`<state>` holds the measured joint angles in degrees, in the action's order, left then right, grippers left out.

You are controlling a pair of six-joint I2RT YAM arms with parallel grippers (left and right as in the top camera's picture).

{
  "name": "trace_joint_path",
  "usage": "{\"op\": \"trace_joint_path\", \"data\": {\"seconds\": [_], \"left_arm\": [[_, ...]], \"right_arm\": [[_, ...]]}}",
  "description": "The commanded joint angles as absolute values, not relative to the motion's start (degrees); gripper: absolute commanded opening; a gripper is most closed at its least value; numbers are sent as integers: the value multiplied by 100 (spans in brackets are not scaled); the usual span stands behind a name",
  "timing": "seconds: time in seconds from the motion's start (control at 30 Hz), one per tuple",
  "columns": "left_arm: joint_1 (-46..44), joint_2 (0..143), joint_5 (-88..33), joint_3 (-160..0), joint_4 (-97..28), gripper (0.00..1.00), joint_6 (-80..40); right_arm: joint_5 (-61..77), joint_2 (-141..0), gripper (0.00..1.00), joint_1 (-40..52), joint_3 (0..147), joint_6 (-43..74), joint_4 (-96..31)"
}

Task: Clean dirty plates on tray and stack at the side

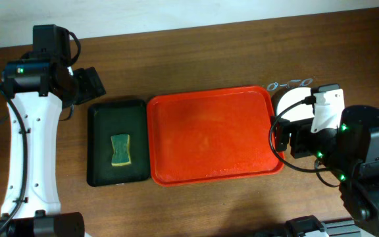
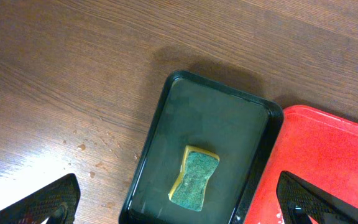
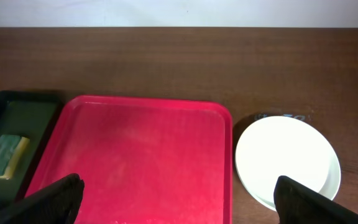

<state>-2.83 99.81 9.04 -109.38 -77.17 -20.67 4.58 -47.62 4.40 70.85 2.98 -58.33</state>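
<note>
left gripper and right gripper gape empty; the right hangs near the plates beside the tray, so a careless swing could scatter them.

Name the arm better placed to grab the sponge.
Left. The open left gripper hovers by the black plastic tray holding the yellow-green sponge; the right gripper sits beyond the large red plastic tray, by the stacked round plates.

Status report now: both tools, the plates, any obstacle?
Left tool open, empty. Right tool open, empty. Red tray bare; plates stacked beside it, white on top. Nothing in the way.
</note>
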Motion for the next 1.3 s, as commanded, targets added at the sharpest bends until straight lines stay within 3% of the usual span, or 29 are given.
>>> {"op": "trace_joint_path", "data": {"seconds": [0.0,0.5,0.67,0.97,1.27], "left_arm": [[-283,9939,928,-10993,-7723,99,-2121],[-283,9939,928,-10993,-7723,99,-2121],[-283,9939,928,-10993,-7723,99,-2121],[-283,9939,928,-10993,-7723,99,-2121],[-283,9939,928,-10993,-7723,99,-2121]], "right_arm": [[469,-4471,99,493,6904,298,-5833],[-200,-1249,99,1055,4880,298,-5472],[-110,-679,99,1055,4300,301,-4276],[145,-21,99,1055,2484,298,-25],[148,-21,99,950,718,349,1448]]}}
